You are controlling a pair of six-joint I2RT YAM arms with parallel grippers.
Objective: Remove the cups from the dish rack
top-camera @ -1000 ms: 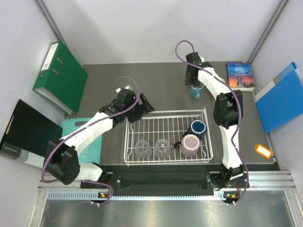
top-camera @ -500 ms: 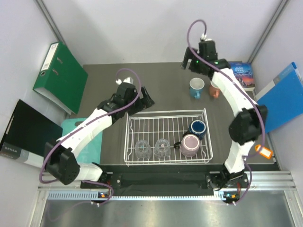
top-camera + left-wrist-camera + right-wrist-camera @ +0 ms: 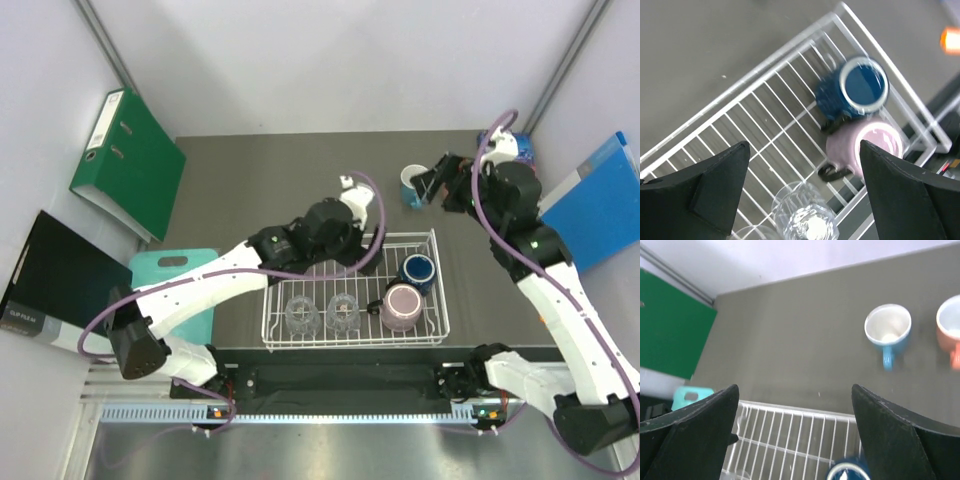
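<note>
1. Nearest the arms, in the white wire dish rack [image 3: 350, 343]: two clear glass tumblers [image 3: 302, 315], then the mauve-pink mug [image 3: 403, 305], with the dark navy mug [image 3: 418, 268] right behind it.
2. The left end effector [image 3: 804, 145] hovers over the rack, spread wide and empty. The navy mug sits just to its right, so the left arm's nearer imo.
3. Farther back, the right end effector [image 3: 795, 390] is spread and empty too. The light blue mug [image 3: 887, 325] and orange mug [image 3: 951, 325] stand on the dark table [image 3: 250, 180].

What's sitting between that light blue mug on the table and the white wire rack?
Nothing. In the right wrist view, only bare grey table separates the light blue mug from the dish rack's far rim.
</note>
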